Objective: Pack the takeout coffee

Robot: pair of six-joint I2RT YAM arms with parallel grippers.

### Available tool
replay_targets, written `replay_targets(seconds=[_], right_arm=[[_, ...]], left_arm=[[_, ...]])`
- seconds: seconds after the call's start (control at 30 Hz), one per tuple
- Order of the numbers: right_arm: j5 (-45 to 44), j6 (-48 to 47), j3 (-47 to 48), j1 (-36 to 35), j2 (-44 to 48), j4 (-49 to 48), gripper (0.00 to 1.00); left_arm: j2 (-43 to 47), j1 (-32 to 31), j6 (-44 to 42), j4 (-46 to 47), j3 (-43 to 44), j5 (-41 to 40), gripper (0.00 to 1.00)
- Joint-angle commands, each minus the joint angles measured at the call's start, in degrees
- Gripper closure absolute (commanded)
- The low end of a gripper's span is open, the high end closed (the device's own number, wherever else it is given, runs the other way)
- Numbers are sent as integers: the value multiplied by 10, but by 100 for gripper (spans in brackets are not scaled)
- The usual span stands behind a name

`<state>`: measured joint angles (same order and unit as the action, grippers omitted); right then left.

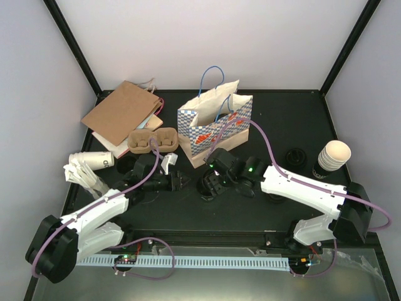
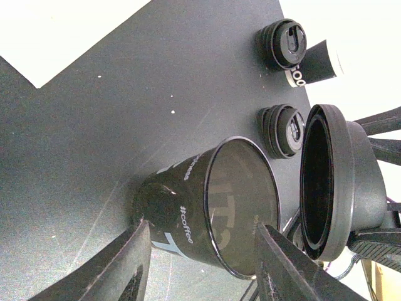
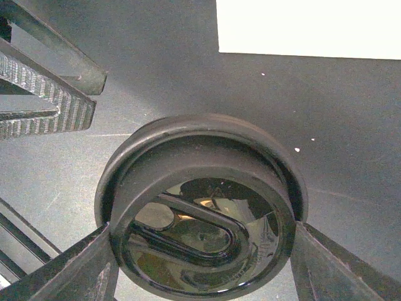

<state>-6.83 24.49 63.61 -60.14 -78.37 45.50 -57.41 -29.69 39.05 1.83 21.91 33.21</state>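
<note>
A black takeout coffee cup (image 2: 188, 213) printed "#coffee" stands upright on the dark table with its mouth open. My left gripper (image 2: 202, 226) has both fingers clear of the cup. They are partly open, so the gripper is not shut on the cup. My right gripper (image 3: 202, 229) is shut on a round black lid (image 3: 200, 213), a finger on each side of it. That lid (image 2: 326, 182) hangs just beyond the cup's mouth. From above, both grippers, left (image 1: 178, 180) and right (image 1: 210, 186), meet in front of the checked bag (image 1: 213, 125).
A cardboard cup carrier (image 1: 152, 141) and brown paper bags (image 1: 119, 113) lie at the back left. White cups (image 1: 88, 166) lie on their sides at the left. A cup stack (image 1: 332, 155) stands at the right. Loose lids (image 2: 288, 44) (image 2: 285, 128) and another black cup (image 2: 316, 63) sit beyond.
</note>
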Motion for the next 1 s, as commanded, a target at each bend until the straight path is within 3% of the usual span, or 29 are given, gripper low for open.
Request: replay_targets(seconds=[0.0,0.17,0.33,0.97], right_arm=[[-5,0,11,-5,6,5,30],[3,6,3,-5,5,-6,30],[17,12,-2,-6,1,-20,30],[19,10,3,-12,-29,-16,30]], left_arm=[[-6,3,-10,22,-3,-5,54],[-14,2,-20,20,-2,-8,68],[-17,2,-23,17,-2,-11,98],[-94,0,-6,81,-5,35,98]])
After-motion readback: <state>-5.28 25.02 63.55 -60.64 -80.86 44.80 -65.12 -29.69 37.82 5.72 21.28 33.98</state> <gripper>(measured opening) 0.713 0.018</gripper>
